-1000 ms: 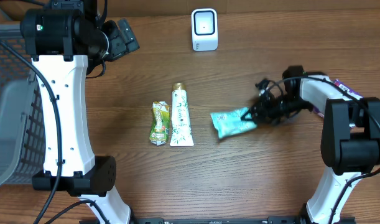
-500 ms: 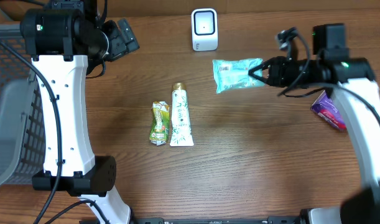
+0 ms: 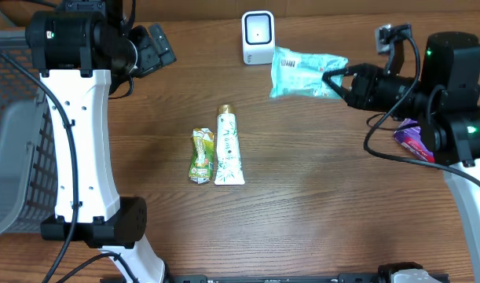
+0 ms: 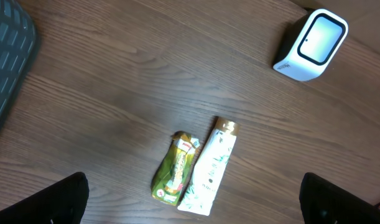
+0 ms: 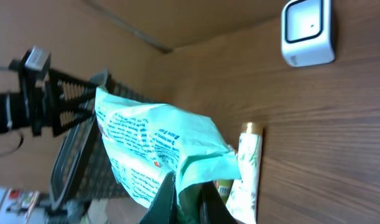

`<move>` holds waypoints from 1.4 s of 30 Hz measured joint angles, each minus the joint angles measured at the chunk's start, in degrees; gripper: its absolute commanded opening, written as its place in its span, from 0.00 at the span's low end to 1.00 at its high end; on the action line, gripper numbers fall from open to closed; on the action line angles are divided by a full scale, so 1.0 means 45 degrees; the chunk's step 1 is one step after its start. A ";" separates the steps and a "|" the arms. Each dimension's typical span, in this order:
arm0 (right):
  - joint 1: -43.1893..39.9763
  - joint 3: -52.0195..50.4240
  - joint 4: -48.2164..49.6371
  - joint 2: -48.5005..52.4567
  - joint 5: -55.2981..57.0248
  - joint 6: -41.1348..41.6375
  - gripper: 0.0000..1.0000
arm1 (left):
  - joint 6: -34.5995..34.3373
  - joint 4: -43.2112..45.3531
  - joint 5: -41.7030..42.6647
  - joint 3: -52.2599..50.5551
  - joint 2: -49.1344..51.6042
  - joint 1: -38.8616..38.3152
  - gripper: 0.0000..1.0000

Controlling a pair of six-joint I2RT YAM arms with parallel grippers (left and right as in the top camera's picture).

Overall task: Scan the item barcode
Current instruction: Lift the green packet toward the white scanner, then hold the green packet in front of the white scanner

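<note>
Your right gripper (image 3: 331, 80) is clenched on the teal packet (image 3: 302, 69) at its edge, holding it above the desk (image 3: 318, 196) just beside the scanner (image 3: 258, 37). You're at the presenting step; next, turn its barcode toward the scanner's face. Your left gripper (image 3: 155, 45) hangs released.

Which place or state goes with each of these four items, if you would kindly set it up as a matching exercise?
Items:
1. teal packet
2. white scanner
3. white tube
4. purple packet

Places or states:
A. lying beside the green pouch
B. pinched in the right gripper
C. standing at the back
D. partly under the right arm

Pairs: 1-B, 2-C, 3-A, 4-D
</note>
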 measured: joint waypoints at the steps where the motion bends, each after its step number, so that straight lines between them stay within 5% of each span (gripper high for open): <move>1: 0.0160 0.0000 0.0151 0.0005 0.0418 0.0228 0.04 | 0.0000 0.0000 -0.0005 0.0000 0.0000 0.0000 1.00; 12: 0.4265 0.2803 -0.0087 0.2720 0.8626 -0.0010 0.04 | 0.0000 -0.0010 0.0000 0.0000 0.0000 0.0000 1.00; 19: 0.5168 0.3298 0.2166 0.5838 1.3415 -0.1452 0.04 | 0.0000 0.0000 0.0000 0.0000 0.0000 0.0000 0.99; 28: 0.6086 0.3298 0.8621 0.9335 1.7738 -0.7067 0.04 | 0.0000 0.0000 -0.0005 0.0000 0.0000 0.0000 1.00; 36: 0.6125 0.3298 1.0792 1.1366 1.8603 -1.2526 0.04 | 0.0000 -0.0005 -0.0005 0.0000 0.0000 0.0000 1.00; 42: 0.6076 0.3298 1.3410 1.2366 1.8758 -1.4897 0.04 | 0.0000 0.0000 -0.0005 0.0000 0.0000 0.0000 1.00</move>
